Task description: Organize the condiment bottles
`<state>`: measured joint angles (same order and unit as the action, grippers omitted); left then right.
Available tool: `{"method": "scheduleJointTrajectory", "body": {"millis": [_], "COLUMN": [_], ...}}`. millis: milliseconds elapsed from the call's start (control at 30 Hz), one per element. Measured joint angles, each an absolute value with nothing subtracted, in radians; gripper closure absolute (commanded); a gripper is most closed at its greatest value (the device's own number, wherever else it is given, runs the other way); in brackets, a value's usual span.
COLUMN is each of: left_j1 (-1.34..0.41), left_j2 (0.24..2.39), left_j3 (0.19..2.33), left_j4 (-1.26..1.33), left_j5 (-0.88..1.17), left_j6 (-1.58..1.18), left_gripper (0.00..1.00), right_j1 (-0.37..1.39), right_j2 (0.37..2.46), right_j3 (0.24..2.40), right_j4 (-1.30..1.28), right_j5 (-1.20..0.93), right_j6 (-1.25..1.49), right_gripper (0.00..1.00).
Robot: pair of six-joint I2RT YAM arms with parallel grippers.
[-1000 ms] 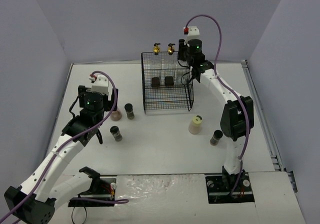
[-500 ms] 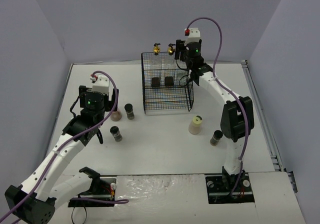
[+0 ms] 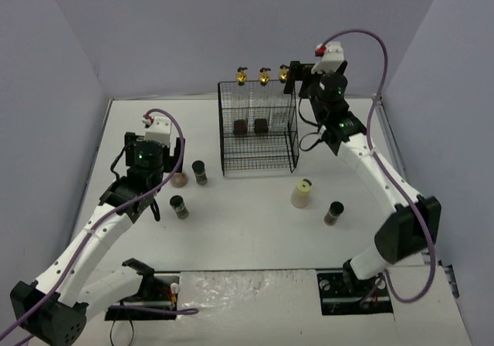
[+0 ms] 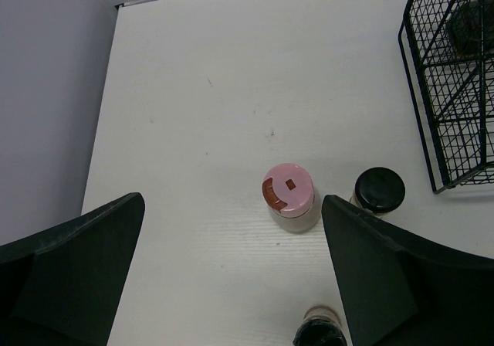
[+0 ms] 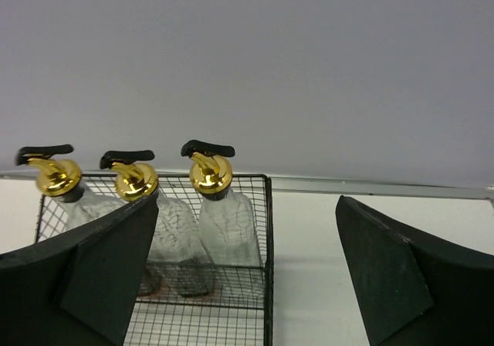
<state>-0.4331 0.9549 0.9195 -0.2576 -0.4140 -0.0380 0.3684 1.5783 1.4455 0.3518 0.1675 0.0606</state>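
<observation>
Three tall clear bottles with gold spouts (image 3: 241, 76) (image 3: 264, 76) (image 3: 284, 73) stand along the back of the black wire rack (image 3: 258, 161). The rightmost bottle (image 5: 224, 222) sits in the back right corner. Two dark jars (image 3: 240, 126) (image 3: 261, 125) are inside the rack too. My right gripper (image 3: 299, 79) hovers open just right of that corner, holding nothing. The pink-capped jar (image 4: 289, 195) stands on the table between and ahead of my open left gripper (image 4: 233, 199), with a black-capped jar (image 4: 379, 190) beside it.
Another dark jar (image 3: 179, 206) stands near my left arm. The cream-capped jar (image 3: 302, 193) and a dark jar (image 3: 334, 212) stand in front of the rack on the right. Grey walls close in the table on three sides.
My right gripper has opened, let go of the third tall bottle in the rack's back right corner, and drawn back to the right. My left arm has barely moved.
</observation>
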Motion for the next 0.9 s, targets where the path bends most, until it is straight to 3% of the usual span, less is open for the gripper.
{"method": "scheduleJointTrajectory", "body": {"millis": [333, 567, 733, 900], "left_j1": [-0.363, -0.222, -0.208, -0.208], "left_j2": [1.100, 1.318, 1.387, 1.419], "left_j3": [0.949, 1.096, 1.143, 1.157], "left_j4": [-0.269, -0.328, -0.400, -0.464], "left_j5": [-0.304, -0.139, -0.098, -0.077], "left_j6": [-0.108, -0.167, -0.177, -0.214], "left_gripper": [0.03, 0.07, 0.14, 0.15], "right_j1": [0.369, 0.369, 0.369, 0.369], "right_j2": [1.096, 0.963, 0.892, 0.841], "right_j3": [1.040, 0.823, 0.723, 0.693], "right_j4": [0.300, 0.234, 0.199, 0.193], "right_j5": [0.141, 0.105, 0.092, 0.090], "right_j6": [0.108, 0.165, 0.196, 0.209], "right_gripper": [0.00, 0.00, 0.00, 0.00]}}
